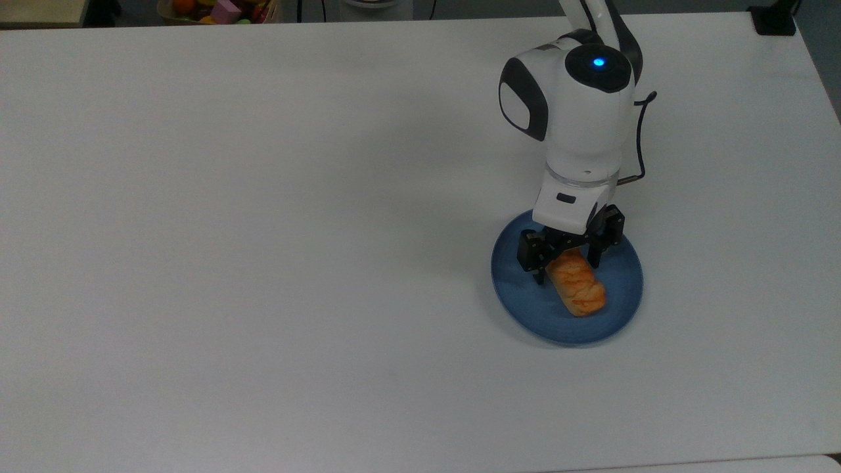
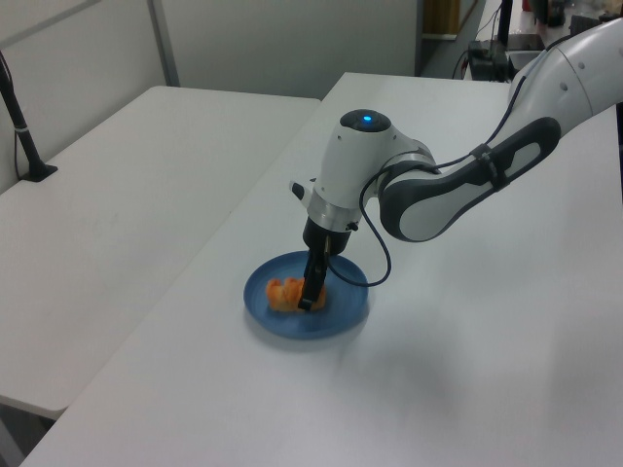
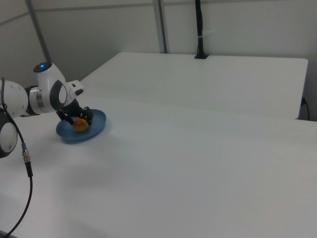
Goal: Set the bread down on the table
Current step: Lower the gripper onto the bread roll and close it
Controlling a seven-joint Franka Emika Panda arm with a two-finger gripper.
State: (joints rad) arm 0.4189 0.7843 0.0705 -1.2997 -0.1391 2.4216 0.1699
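- One white robot arm reaches down over a wide white worktop, with its hand lowered onto a round blue plate.
- One bread lies on that plate: a small golden-orange roll with a ridged top. In the top view it runs diagonally, from upper left to lower right.
- The hand is open. Its two black fingers stand one on each side of the roll's upper end, straddling it. No finger is visibly pressing into the crust.
- In the left view, the hand slants down to the lower left, with its tips close to the plate and the bread partly behind them.
- The right view shows the plate near the right view's left edge, with the bread as an orange spot under the hand.
- The step in hand looks like the grasp. To do it well, the fingers should close gently across the roll's narrow width, since a flaky pastry will likely crush or slip.
- The grip sits near one end, so the free end may droop when lifted; a slow, straight lift would help.
- Count: one arm, one hand, one plate, one bread, and bare worktop all around the plate for setting it down.
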